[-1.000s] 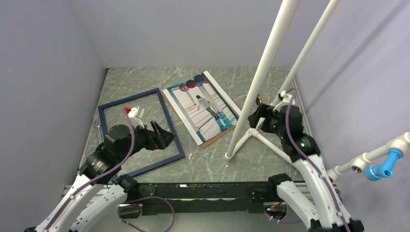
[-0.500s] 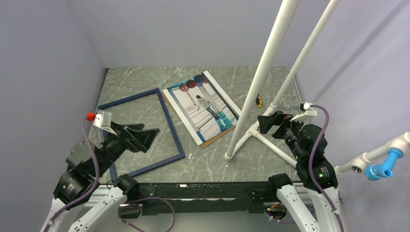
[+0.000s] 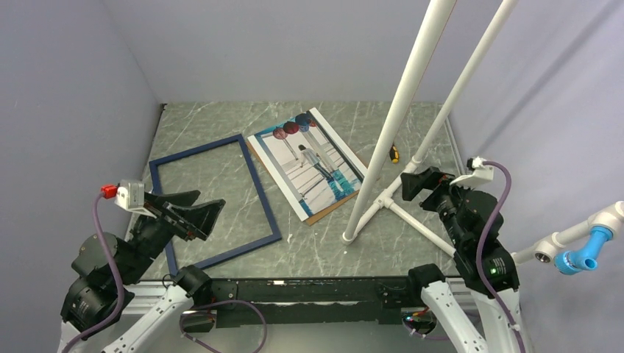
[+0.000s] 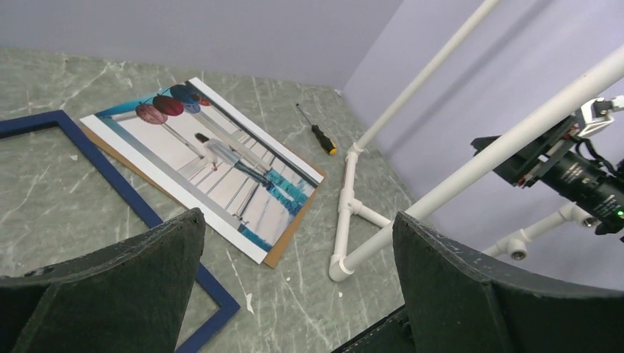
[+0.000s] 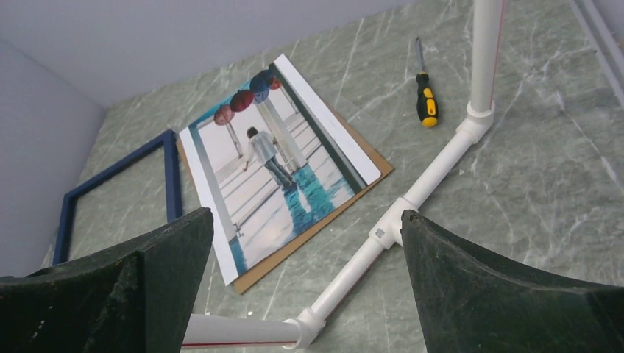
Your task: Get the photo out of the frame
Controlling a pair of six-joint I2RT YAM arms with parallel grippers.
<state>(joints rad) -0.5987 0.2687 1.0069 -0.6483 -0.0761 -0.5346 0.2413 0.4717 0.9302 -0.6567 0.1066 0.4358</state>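
The photo (image 3: 313,162) lies face up on a brown backing board (image 4: 292,228), outside the frame and just right of it. The navy frame (image 3: 261,195) lies flat on the table as a bare rectangle with tabletop showing through. My left gripper (image 3: 210,202) hovers open above the frame's near-left part, touching nothing. My right gripper (image 3: 412,182) hangs open at the right, beyond the white pipes, with nothing between its fingers. The photo (image 4: 213,158) and frame (image 4: 120,180) show in the left wrist view; the photo (image 5: 272,169) and frame (image 5: 171,176) show in the right wrist view too.
A white pipe stand (image 3: 397,110) rises from the table right of the photo, its base pipes (image 5: 434,173) running along the surface. A yellow-and-black screwdriver (image 3: 394,153) lies behind them. Grey walls close in the left, back and right sides.
Both arms rose. The left gripper drew off the frame's inside to the left. The right gripper's jaws spread slightly. Photo and frame stayed put.
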